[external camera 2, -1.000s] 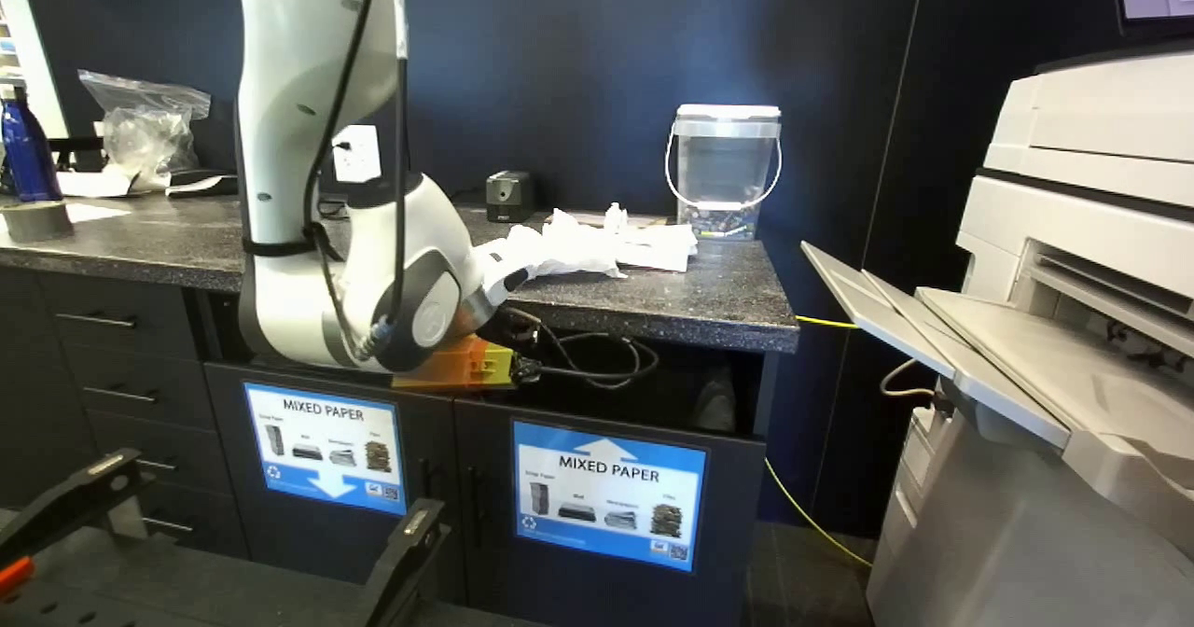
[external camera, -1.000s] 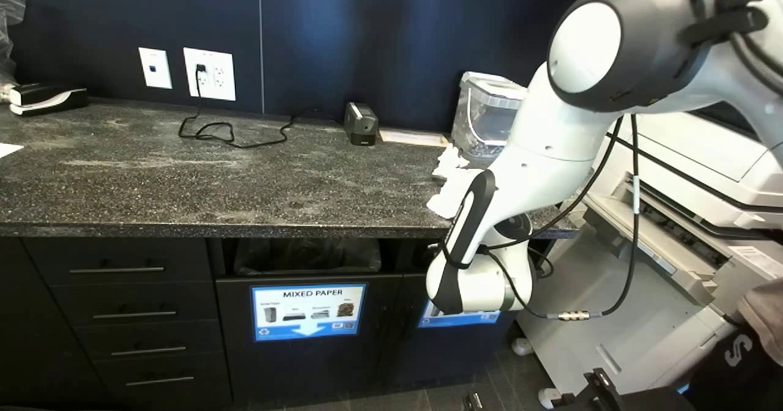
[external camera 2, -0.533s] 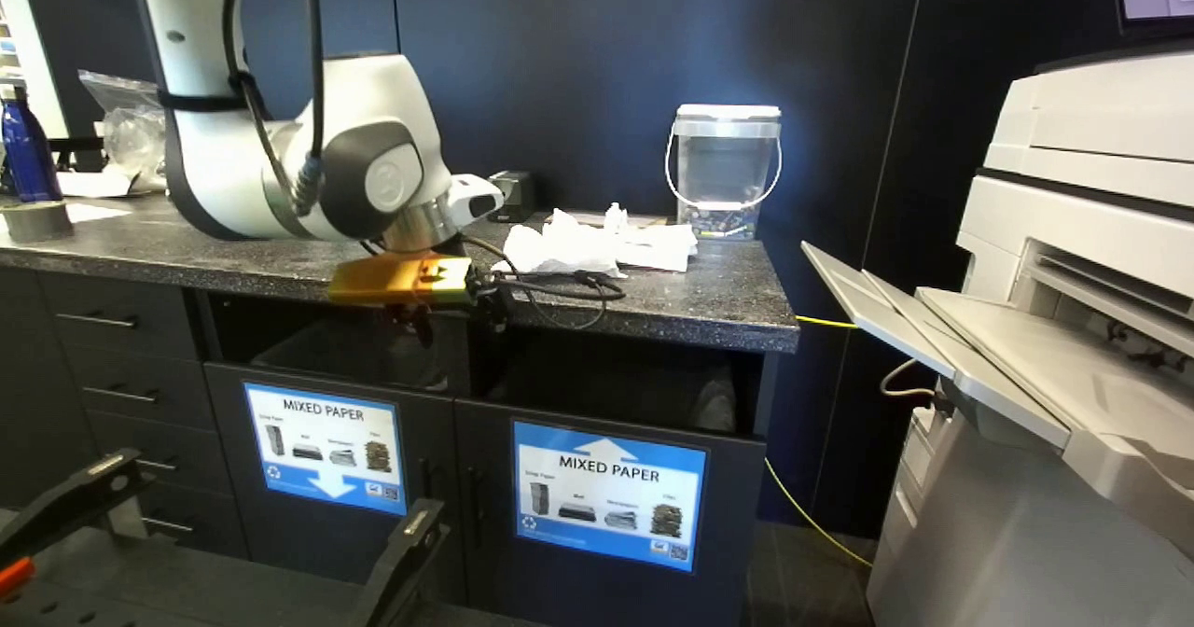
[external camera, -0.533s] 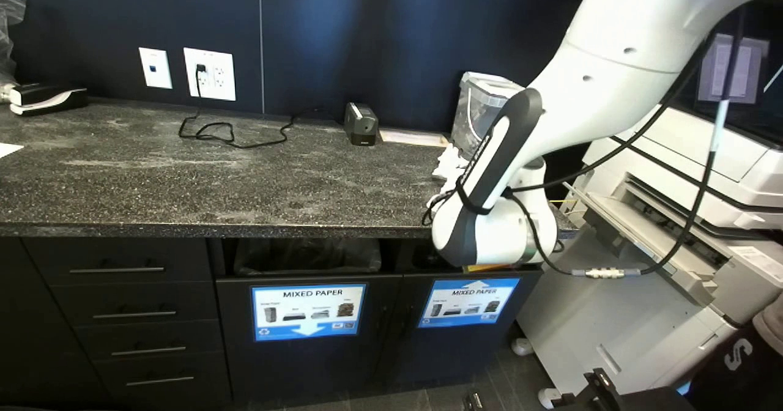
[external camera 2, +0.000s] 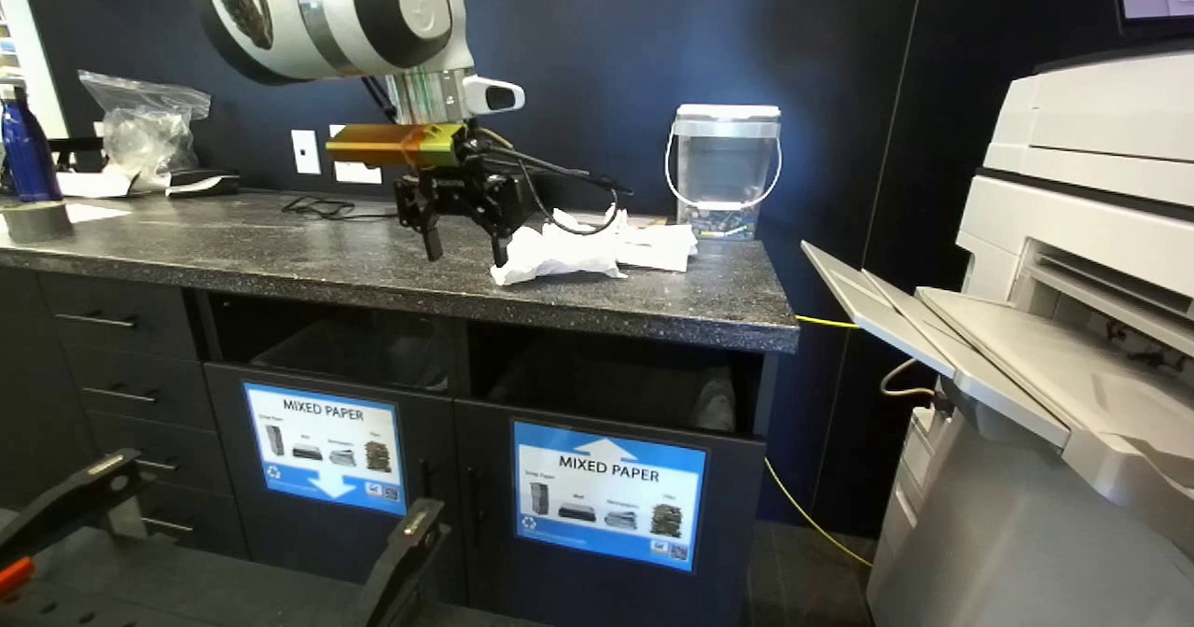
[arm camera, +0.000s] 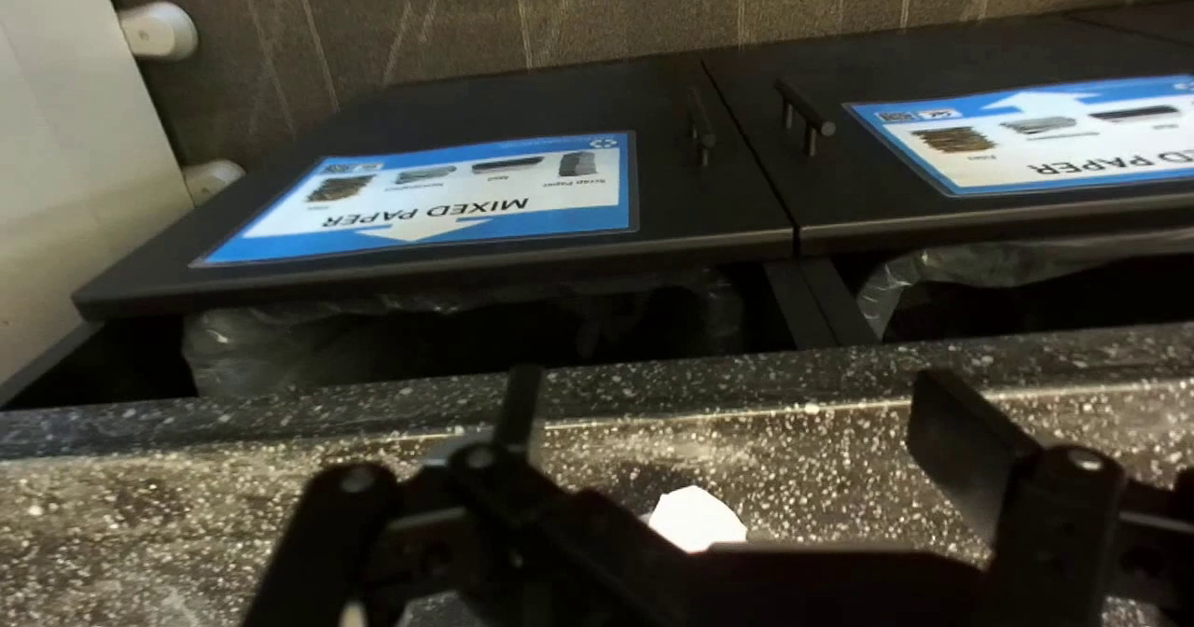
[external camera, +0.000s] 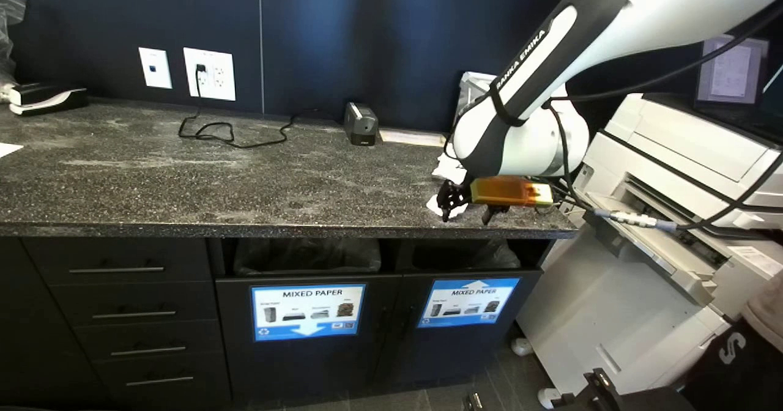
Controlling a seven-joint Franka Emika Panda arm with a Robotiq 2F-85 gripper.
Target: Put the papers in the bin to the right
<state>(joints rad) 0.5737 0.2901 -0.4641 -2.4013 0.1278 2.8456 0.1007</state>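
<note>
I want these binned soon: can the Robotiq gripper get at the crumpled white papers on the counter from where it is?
Probably yes: the Robotiq gripper hangs open close to the crumpled white papers, and nothing visible blocks the way between them.

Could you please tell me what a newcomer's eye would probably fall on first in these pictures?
Probably the white arm, large across the upper right of an exterior view, its open fingers above the counter. Next, perhaps, the bright white papers, lying on the counter toward the end nearest the printer. Below, two blue-and-white signs reading MIXED PAPER stand out on the black doors.
</note>
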